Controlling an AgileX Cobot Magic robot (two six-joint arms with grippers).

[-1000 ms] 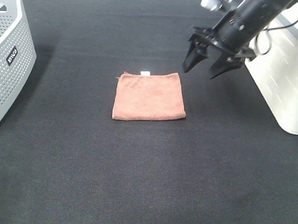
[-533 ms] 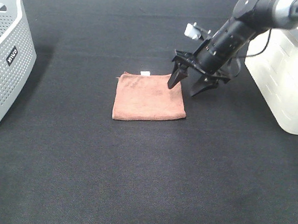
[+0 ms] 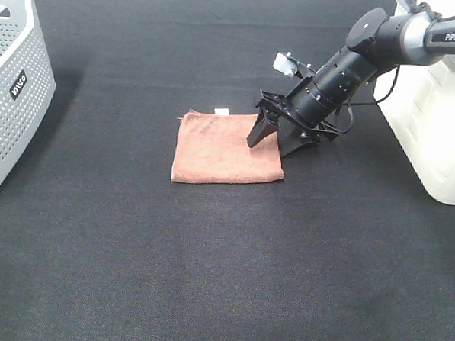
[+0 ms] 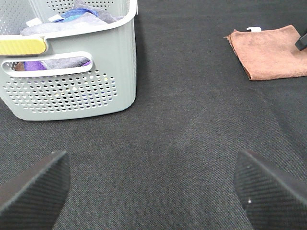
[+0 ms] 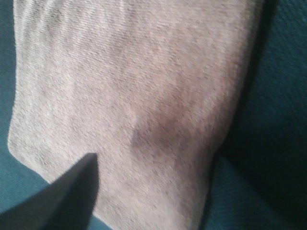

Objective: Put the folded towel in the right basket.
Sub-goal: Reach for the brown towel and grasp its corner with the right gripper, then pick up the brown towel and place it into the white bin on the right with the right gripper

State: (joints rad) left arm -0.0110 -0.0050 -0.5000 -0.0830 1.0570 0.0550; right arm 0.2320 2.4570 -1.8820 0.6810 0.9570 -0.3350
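Observation:
The folded towel is a rust-brown square with a small white tag on its far edge, lying flat on the black table mat. My right gripper is open and low at the towel's right edge, one finger over the cloth and the other just past the edge. In the right wrist view the towel fills most of the picture, and one dark finger shows over it. The right basket is a white bin at the far right. My left gripper is open and empty; the towel lies far from it.
A grey perforated basket with a dark label stands at the left edge; the left wrist view shows cloths inside the grey basket. Bare black mat stretches in front of the towel.
My right gripper has come down and to the left, from above the table beside the white bin to the towel's right edge. It stayed open. The towel has not moved.

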